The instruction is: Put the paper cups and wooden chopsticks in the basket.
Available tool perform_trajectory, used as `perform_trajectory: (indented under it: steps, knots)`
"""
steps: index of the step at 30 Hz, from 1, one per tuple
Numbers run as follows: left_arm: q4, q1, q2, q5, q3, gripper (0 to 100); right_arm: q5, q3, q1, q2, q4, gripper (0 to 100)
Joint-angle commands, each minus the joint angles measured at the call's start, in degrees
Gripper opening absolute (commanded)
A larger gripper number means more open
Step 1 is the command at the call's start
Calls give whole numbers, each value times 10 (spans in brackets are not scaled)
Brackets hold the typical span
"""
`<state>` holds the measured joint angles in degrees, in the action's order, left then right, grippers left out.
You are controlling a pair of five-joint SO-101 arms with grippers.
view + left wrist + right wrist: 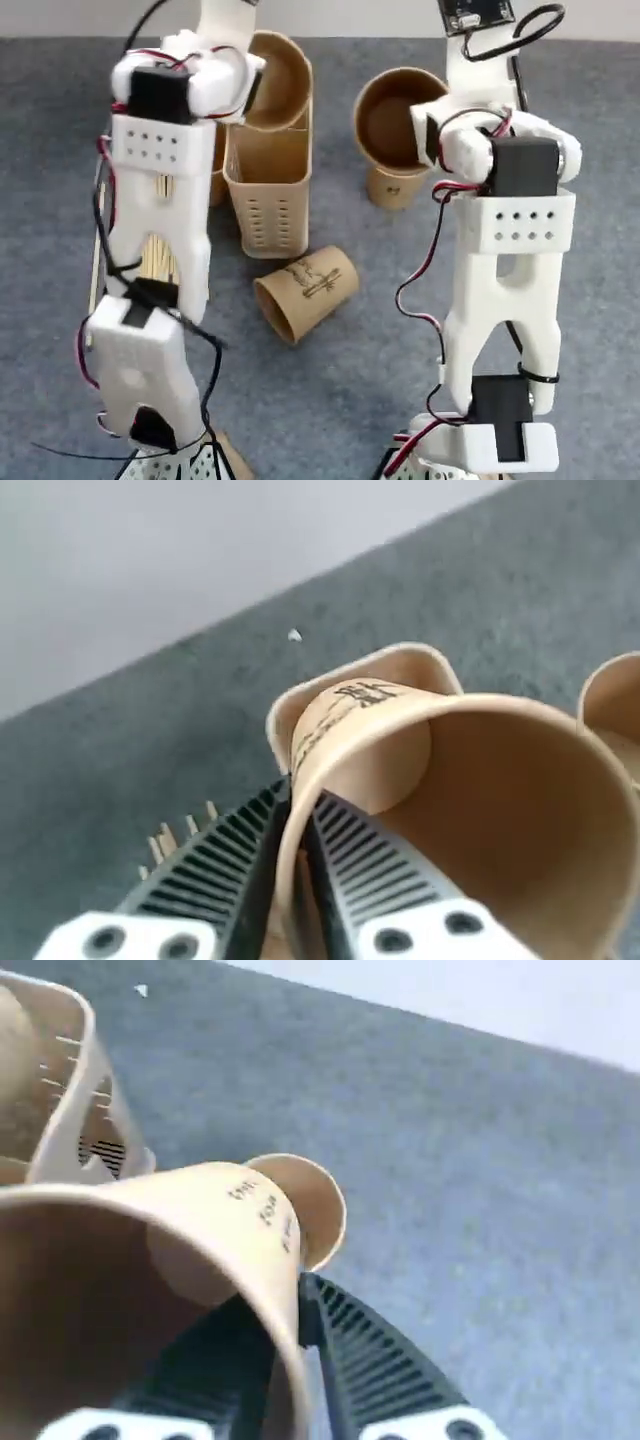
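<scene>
- The left gripper [245, 85] is up at the far end of the basket [268, 190]. Its black ribbed fingers [230, 860] are pinching the wall of a paper cup [278, 78], one finger outside the rim and one inside.
- That cup hangs tilted, mouth towards the arm and base towards the basket's open top. From the left wrist view the basket's rounded rim [420, 660] sits right behind the cup [450, 780]. I can't tell whether the base is inside yet.
- The basket is a tall beige thing with perforated sides, standing upright on the grey table [600, 350] between the two arms.
- The right gripper [430, 130] is to the right of the basket, well apart from it. Its fingers [370, 1360] are clamped on the rim of a second cup [392, 115], held off the table with the mouth facing up and back.
- A third cup [395, 188] stands on the table just under the second one. In the right wrist view its round end [305, 1205] peeks out past the held cup [150, 1250]. I can't tell whether they touch.
- A fourth cup [305, 290] lies on its side on the table, just in front of the basket's near end, with a dark drawing on its wall.
- The wooden chopsticks [160, 255] lie in a bundle on the table left of the basket, mostly under the left arm. Their tips [170, 835] show beside the left gripper [295, 800].
</scene>
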<state>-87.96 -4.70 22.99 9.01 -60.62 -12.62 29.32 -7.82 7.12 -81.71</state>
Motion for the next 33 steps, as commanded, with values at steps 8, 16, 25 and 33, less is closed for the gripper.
perform_trajectory:
  steps: [8, 16, 25, 33]
  knots:
    - [12, 13, 22, -37, -2, 173, 5, 24, -44, 10, 51, 4]
    - [18, 50, 20, -37, -7, 255, 10, 24, -63, 11, 117, 5]
    - [25, 156, 2, -80, -131, 245, 90, 20, -135, 4, 204, 7]
    - [25, 244, 5, -96, -129, 245, 89, 22, -176, -61, 211, 7]
